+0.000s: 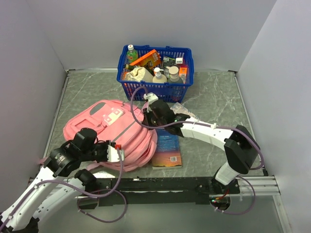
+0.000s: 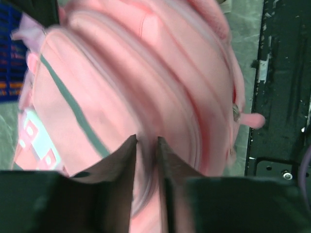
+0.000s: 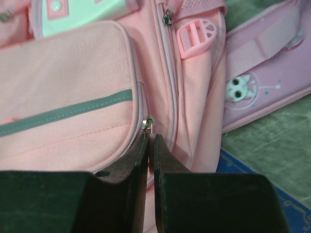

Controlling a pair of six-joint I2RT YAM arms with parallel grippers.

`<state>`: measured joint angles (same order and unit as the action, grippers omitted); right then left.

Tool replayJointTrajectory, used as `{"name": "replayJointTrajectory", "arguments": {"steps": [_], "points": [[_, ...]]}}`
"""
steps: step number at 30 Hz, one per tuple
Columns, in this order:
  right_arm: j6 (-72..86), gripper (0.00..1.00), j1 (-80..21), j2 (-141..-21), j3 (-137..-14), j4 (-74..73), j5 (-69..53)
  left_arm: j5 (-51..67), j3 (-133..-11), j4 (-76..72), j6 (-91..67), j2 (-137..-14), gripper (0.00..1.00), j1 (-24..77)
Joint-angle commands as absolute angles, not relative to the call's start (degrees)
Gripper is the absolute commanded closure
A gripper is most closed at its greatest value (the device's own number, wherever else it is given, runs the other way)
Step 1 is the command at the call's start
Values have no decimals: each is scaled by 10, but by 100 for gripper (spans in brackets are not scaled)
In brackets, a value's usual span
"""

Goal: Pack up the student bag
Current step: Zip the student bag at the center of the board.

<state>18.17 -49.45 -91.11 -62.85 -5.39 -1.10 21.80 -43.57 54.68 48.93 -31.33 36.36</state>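
Right fingers (image 3: 136,170) press together under a zip pull (image 3: 147,124) on one pink student bag (image 1: 109,126), near-left on the grey marbled tabletop (image 1: 214,97). Left fingers (image 2: 121,165) stand barely parted over it, grip unclear. One blue basket (image 1: 155,90) stands far; one book (image 1: 167,148); pale walls (image 1: 160,24).

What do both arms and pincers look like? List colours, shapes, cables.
Both the left arm and right arm have white segmented links, bulky black joints and looping purple cables. The left pincer and right pincer have dark, flat, tapering fingers.
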Motion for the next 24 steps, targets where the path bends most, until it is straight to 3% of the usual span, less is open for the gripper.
{"name": "replayJointTrajectory", "arguments": {"steps": [1,2,4,8,9,15,24], "points": [[163,100,-458,-885,-620,-2,57,143,-424,500,404,-315,64,365],[166,100,-458,-882,-609,-3,54,139,-435,483,373,-332,58,365],[173,100,-460,-880,-596,-3,47,147,-466,446,346,-376,19,365],[181,100,-468,-879,-579,17,36,202,-536,382,222,-476,10,366],[184,100,-474,-878,-577,17,37,240,-554,372,201,-502,1,367],[201,100,-483,-854,-549,30,34,217,-592,301,157,-643,4,423],[198,100,-483,-837,-553,37,16,47,-489,210,85,-657,4,485]]}}
